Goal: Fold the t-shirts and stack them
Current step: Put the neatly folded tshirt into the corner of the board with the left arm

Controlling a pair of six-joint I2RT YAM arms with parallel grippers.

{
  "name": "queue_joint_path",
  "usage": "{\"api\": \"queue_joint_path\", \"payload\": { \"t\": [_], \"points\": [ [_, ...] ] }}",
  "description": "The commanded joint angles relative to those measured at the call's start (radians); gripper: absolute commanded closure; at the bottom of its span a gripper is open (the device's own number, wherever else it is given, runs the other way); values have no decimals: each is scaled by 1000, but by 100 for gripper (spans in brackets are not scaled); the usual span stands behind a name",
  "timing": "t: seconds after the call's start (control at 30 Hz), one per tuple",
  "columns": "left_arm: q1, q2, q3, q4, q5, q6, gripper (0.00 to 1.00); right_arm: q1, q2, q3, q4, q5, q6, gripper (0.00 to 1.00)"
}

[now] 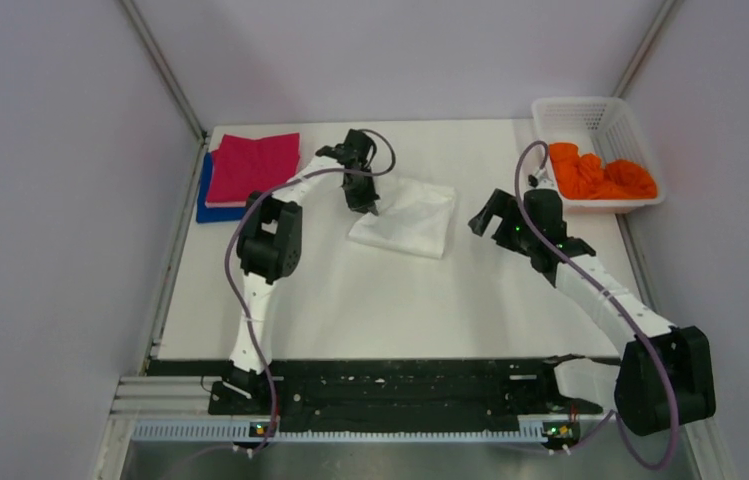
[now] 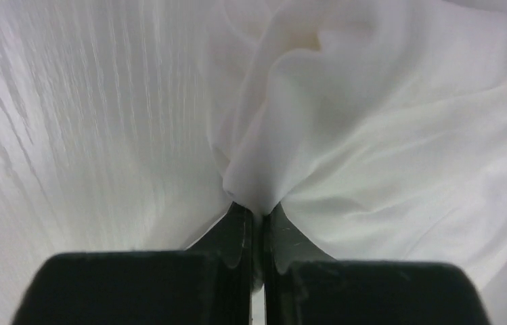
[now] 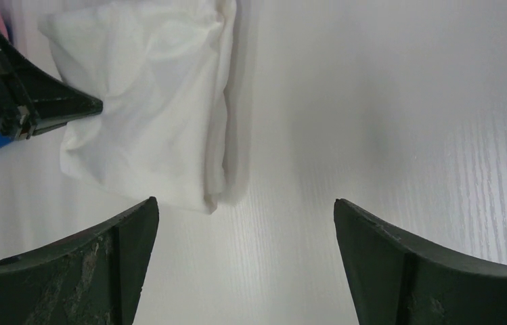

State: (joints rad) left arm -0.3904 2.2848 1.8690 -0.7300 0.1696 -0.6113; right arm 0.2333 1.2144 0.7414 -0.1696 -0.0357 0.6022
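A folded white t-shirt (image 1: 408,217) lies mid-table. My left gripper (image 1: 362,203) is shut on its left edge; in the left wrist view a pinch of white cloth (image 2: 345,128) bunches up between the closed black fingers (image 2: 240,233). A folded magenta t-shirt (image 1: 253,165) rests on a folded blue t-shirt (image 1: 207,195) at the back left. An orange t-shirt (image 1: 600,175) sits crumpled in the basket. My right gripper (image 3: 246,206) hangs open over bare table just right of the white t-shirt (image 3: 149,108), with nothing between its fingers.
A white lattice basket (image 1: 610,115) stands at the back right corner. Grey walls close in the table on the left, back and right. A black rail runs along the near edge between the arm bases.
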Motion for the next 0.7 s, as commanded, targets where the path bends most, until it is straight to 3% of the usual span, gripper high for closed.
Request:
{"api": "queue_joint_path", "payload": {
  "t": [0.0,0.2,0.37,0.5,0.67],
  "points": [
    [-31,53,161,-166,-342,74,100,-3,-111,-36,-7,32,-22,1],
    [-29,-58,186,-89,-757,254,100,-4,-174,-57,-49,84,-43,1],
    [-16,-152,178,63,-972,502,100,-3,-183,-60,-59,109,-47,1],
    [5,-226,107,242,-1009,710,100,-3,-173,-57,-59,121,-48,1],
    [34,-280,79,356,-1021,866,100,-4,-157,-46,-72,121,-60,1]
  ]
}}
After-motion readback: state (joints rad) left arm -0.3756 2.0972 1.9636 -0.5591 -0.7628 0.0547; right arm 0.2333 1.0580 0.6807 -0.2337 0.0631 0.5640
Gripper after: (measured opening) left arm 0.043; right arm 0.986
